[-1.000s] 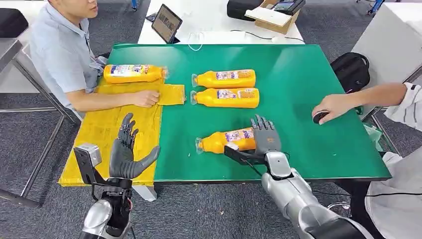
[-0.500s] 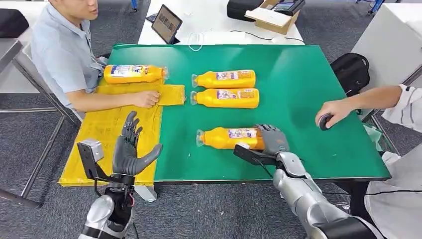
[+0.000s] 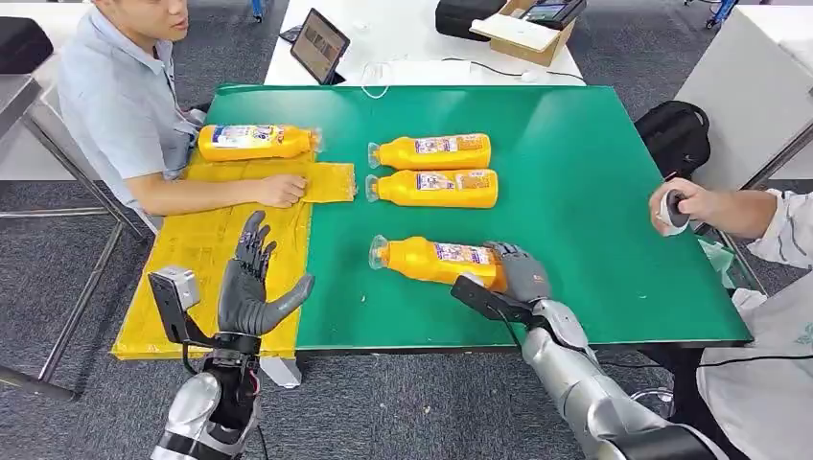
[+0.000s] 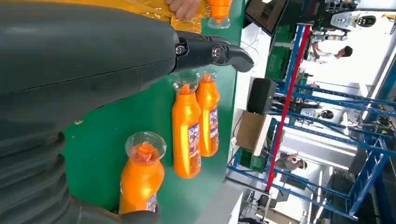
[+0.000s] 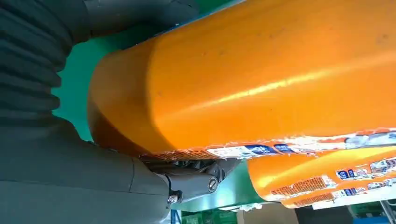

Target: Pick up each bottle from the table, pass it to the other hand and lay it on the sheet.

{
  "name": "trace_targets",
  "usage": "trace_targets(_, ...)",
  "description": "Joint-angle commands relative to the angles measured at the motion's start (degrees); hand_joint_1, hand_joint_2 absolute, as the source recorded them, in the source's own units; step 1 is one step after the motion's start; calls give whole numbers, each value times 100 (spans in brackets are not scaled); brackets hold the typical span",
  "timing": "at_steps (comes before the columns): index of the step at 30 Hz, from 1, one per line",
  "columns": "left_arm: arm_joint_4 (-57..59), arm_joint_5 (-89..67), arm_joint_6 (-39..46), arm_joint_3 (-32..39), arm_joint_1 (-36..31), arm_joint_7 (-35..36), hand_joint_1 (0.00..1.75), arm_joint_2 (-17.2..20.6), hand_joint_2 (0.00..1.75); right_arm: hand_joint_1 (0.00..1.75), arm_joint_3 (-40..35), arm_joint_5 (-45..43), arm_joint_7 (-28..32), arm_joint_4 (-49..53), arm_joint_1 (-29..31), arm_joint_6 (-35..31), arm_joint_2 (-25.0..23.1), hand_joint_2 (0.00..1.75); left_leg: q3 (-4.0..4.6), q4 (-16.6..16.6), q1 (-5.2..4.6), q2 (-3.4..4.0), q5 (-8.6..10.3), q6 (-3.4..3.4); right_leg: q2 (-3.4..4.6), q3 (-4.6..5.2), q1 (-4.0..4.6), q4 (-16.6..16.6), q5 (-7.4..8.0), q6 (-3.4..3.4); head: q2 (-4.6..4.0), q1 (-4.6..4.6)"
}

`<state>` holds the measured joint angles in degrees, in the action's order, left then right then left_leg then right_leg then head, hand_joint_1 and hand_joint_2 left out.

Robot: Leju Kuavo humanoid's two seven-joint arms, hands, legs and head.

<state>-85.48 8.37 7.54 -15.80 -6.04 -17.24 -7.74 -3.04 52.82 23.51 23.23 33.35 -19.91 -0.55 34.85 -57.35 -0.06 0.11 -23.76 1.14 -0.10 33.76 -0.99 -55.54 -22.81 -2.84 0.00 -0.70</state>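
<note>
While you scan from the left, you first meet a seated person [image 3: 120,105] whose hand [image 3: 281,190] rests on the yellow sheet [image 3: 206,249], seemingly to pin it flat. One orange bottle [image 3: 254,142] already lies on the sheet's far edge. Nearer you, your left hand [image 3: 251,292] hovers over the sheet's near part, released, fingers spread and upright, palm turned toward the right, likely waiting to receive a bottle. Moving on to the green surface [image 3: 594,192], two more bottles [image 3: 431,170] lie side by side, touching, caps pointing left, well apart from either hand. Closer to you, your right hand [image 3: 518,273] is wrapped around the base end of the nearest bottle [image 3: 431,259], grasping it; its cap points left toward the waiting hand. Whether it has cleared the surface is hard to tell. Farthest right, another person's hand [image 3: 676,206] holds a small dark object beyond the surface's edge.
</note>
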Motion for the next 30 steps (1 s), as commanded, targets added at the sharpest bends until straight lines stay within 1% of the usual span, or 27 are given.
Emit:
trace_targets(1, 222, -213, 92, -156, -112, -585, 0, 216, 175, 175, 598, -1461, 1002, 335, -224, 425, -547, 175, -15, 5, 10, 2, -6, -12, 3, -15, 11, 5, -5, 17, 0, 2)
trace_targets(3, 148, -339, 15, -95, 88, -660, 0, 249, 175, 175, 640, -2169, 1233, 1009, -467, 441, -846, 175, -6, 4, 6, 10, -4, -8, 10, -5, 7, 2, -1, 11, 0, 2)
trace_targets(4, 137, -342, -38, -49, 167, -686, 0, 242, 175, 175, 606, -2370, 1230, 1248, -574, 445, -917, 175, -9, 5, 8, 15, -7, -13, 15, -5, 9, 0, -3, 17, 0, 2)
trace_targets(5, 104, -414, -67, 24, 387, -767, 0, 203, 175, 175, 523, -2776, 1313, 1829, -857, 421, -1058, 175, -4, 6, 5, 15, -5, -10, 15, -2, 6, 2, -2, 12, 0, 0)
trace_targets(6, 126, -539, -84, 58, 563, -866, 0, 166, 175, 175, 219, -2960, 1190, 2296, -1115, 283, -1034, 175, -13, 10, 7, 25, -12, -16, 27, -7, 8, 2, -6, 19, 0, 2)
trace_targets(8, 137, -971, 21, 43, 808, -1063, 0, 177, 175, 175, -11, -3307, 1214, 2908, -1442, -49, -1005, 175, -11, 11, 8, 17, -16, -15, 20, -9, 9, 2, -12, 19, 0, -2)
trace_targets(9, 131, -1134, 76, 58, 900, -1147, 0, 173, 175, 175, -113, -3415, 1231, 3172, -1594, -142, -984, 175, 4, 8, 5, 8, -10, -10, 9, 4, 5, -1, -12, 13, 0, 0)
trace_targets(10, 155, -1275, 27, 61, 968, -1097, 0, 203, 175, 175, -186, -3576, 1262, 3479, -1751, -255, -970, 175, -5, 6, 11, 6, -21, -13, 8, -7, 11, -1, -22, 18, 0, -2)
trace_targets(12, 190, -1303, -234, 0, 1030, -1074, 0, 279, 175, 175, -301, -3676, 1356, 3797, -1884, -421, -943, 175, 31, 5, 7, -7, -8, -7, -2, 23, 6, -2, -15, 11, 0, 0)
trace_targets(13, 205, -1480, -458, -169, 1053, -1177, 0, 420, 175, 175, -369, -3774, 1362, 3870, -1878, -358, -933, 175, 24, 0, 10, -8, -18, -8, -2, 15, 8, -5, -24, 15, 0, 0)
trace_targets(14, 187, -1793, -523, -349, 1069, -1366, 0, 551, 175, 175, -390, -3865, 1366, 3879, -1840, -304, -954, 175, 43, 4, 5, -11, -8, -6, -3, 33, 2, -3, -17, 12, 0, 2)
trace_targets(15, 213, -2175, -514, -516, 1085, -1490, 0, 639, 175, 175, -436, -3938, 1384, 3835, -1777, -252, -983, 175, 41, 1, 7, -6, -14, -9, 3, 29, 4, -5, -20, 15, 0, 2)
trace_targets(16, 247, -2333, -537, -597, 1112, -1603, 0, 622, 175, 175, -535, -3936, 1367, 3724, -1679, -227, -1032, 175, 31, -2, 9, 3, -24, -12, 12, 23, 7, -7, -25, 20, 0, 2)
trace_targets(17, 283, -2379, -584, -643, 1092, -1655, 0, 591, 175, 175, -627, -3946, 1405, 3615, -1596, -198, -1079, 175, 48, 3, 5, 4, -17, -10, 13, 39, 4, -4, -16, 16, 0, 2)
trace_targets(18, 330, -2261, -760, -671, 1025, -1656, 0, 542, 175, 175, -776, -3894, 1453, 3447, -1482, -219, -1154, 175, 37, -2, 6, 5, -24, -13, 15, 30, 5, -8, -23, 21, 0, 0)
trace_targets(19, 378, -2028, -994, -652, 958, -1580, 0, 486, 175, 175, -881, -3840, 1512, 3327, -1420, -281, -1222, 175, 55, 3, 0, -2, -13, -9, 8, 47, 0, -5, -14, 15, 0, 0)
trace_targets(20, 398, -1837, -1135, -614, 907, -1543, 0, 420, 175, 175, -996, -3817, 1549, 3198, -1363, -312, -1293, 175, 43, 0, 4, 1, -18, -14, 11, 37, 4, -9, -19, 22, 0, 2)
trace_targets(21, 404, -1640, -1254, -577, 843, -1549, 0, 339, 175, 175, -1182, -3737, 1580, 3030, -1308, -367, -1386, 175, 59, 1, 3, -1, -10, -10, 7, 50, 4, -4, -11, 16, 0, 0)
trace_targets(23, 345, -1490, -1144, -469, 753, -1743, 0, 154, 175, 175, -1499, -3582, 1623, 2757, -1253, -464, -1499, 175, 39, -3, 10, 2, -19, -17, 11, 33, 10, -10, -20, 26, 0, 2)
trace_targets(24, 348, -1388, -1108, -451, 697, -1685, 0, 101, 175, 175, -1661, -3528, 1649, 2611, -1226, -504, -1522, 175, 56, 0, 6, 1, -11, -11, 10, 49, 6, -5, -11, 17, 0, 0)
trace_targets(25, 356, -1088, -1188, -422, 625, -1637, 0, 42, 175, 175, -1894, -3541, 1649, 2437, -1187, -423, -1509, 175, 41, -2, 10, 8, -18, -16, 17, 36, 11, -7, -16, 24, 0, 2)
trace_targets(26, 388, -864, -1290, -430, 567, -1561, 0, 31, 175, 175, -2054, -3521, 1649, 2228, -1116, -318, -1492, 175, 49, 2, 12, -3, -11, -13, 7, 41, 11, -2, -12, 19, 0, 0)
trace_targets(28, 412, -712, -1244, -465, 490, -1535, 0, 7, 175, 175, -2331, -3425, 1649, 1870, -1011, -459, -1519, 175, 51, 5, 13, -9, -6, -11, -2, 43, 10, 0, -11, 14, 0, 0)
trace_targets(30, 394, -650, -1245, -495, 487, -1542, 0, -12, 175, 175, -2456, -3442, 1649, 1647, -959, -336, -1606, 175, 40, 4, 19, -7, -11, -13, 1, 30, 16, 2, -15, 17, 0, 0)
